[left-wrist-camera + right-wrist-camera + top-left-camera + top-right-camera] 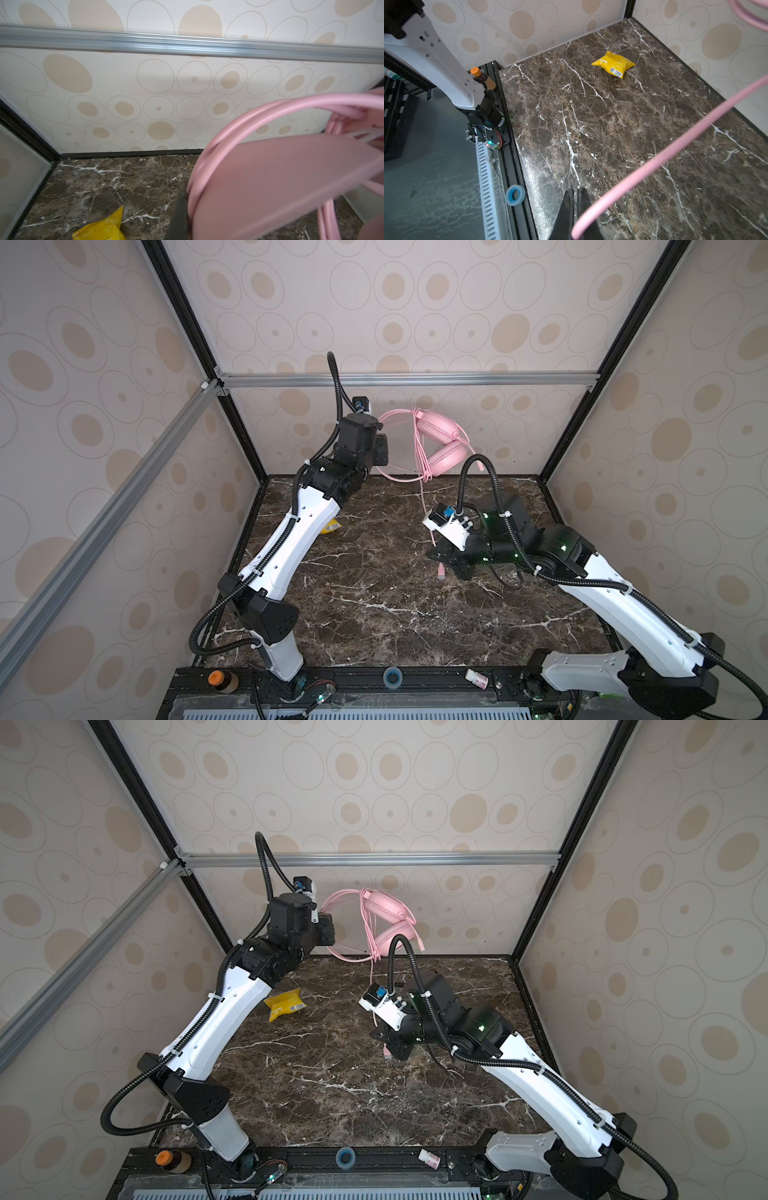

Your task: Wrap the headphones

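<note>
1. The headphones [441, 438] are held up at the far middle of the cell, in front of the far wall and above the far edge of the marble tabletop [374, 593].
2. My left gripper [381, 450] is clamped on the left side of the headband [390, 418]. In the left wrist view one dark finger [178, 216] presses against the pink double wires. I cannot see the other finger.
3. The two earcups [436, 429] sit to the right of the headband loop, one above the other.
4. Several turns of the cable [419, 448] cross the headband just left of the earcups and hang below it in a bunch.
5. From that bunch a single strand runs straight down and nearer to my right gripper [576, 190], which is held high over the middle-right of the table.
6. The right fingers [569, 207] are drawn together. The cable comes out from beside them in the right wrist view, but the pinch point is cut off at the frame edge. In both top views the pink plug [440, 572] sticks out on the near side of that gripper.
7. A yellow snack packet [286, 1004] lies on the left of the table, beside my left arm.
8. Along the near rail I see a brown bottle with an orange cap [220, 680] on the left, a blue tape roll [392, 677] in the middle and a small white bottle [476, 677] further right.
</note>
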`<state>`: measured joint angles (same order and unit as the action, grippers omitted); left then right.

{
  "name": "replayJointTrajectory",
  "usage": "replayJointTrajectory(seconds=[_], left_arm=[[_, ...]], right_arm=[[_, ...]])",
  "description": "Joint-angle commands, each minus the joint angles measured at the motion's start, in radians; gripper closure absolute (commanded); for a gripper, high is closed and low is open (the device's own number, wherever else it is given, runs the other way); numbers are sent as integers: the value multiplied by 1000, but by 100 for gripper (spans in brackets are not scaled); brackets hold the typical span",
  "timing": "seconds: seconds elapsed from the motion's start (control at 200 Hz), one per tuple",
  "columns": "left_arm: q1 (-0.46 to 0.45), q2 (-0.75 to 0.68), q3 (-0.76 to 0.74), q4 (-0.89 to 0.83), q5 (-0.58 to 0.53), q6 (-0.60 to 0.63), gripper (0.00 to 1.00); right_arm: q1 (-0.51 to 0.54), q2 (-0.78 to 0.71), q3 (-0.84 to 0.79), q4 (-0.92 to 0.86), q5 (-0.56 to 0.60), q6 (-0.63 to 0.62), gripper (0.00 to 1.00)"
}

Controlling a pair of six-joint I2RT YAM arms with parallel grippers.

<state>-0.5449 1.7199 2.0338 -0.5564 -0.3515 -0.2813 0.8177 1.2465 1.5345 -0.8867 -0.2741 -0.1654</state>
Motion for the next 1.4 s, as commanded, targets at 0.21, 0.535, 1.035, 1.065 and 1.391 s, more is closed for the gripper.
replayJointTrajectory(seconds=[0.21,0.535,1.035,1.065,1.391], left_arm=[[-63,-121,-219,150,-167,283,100],[-85,-229,-382,165,98,415,100],[-95,-227,-396,49,421,409,100],[-96,-225,-396,44,430,409,100],[-99,-229,-392,12,514,407,100]], right_arm=[[19,115,193,-220,108,-46,100],[34,167,301,-238,229,-108,100],[33,183,322,-60,179,-166,100],[33,181,318,-55,178,-179,100],[33,130,256,18,169,-277,100]])
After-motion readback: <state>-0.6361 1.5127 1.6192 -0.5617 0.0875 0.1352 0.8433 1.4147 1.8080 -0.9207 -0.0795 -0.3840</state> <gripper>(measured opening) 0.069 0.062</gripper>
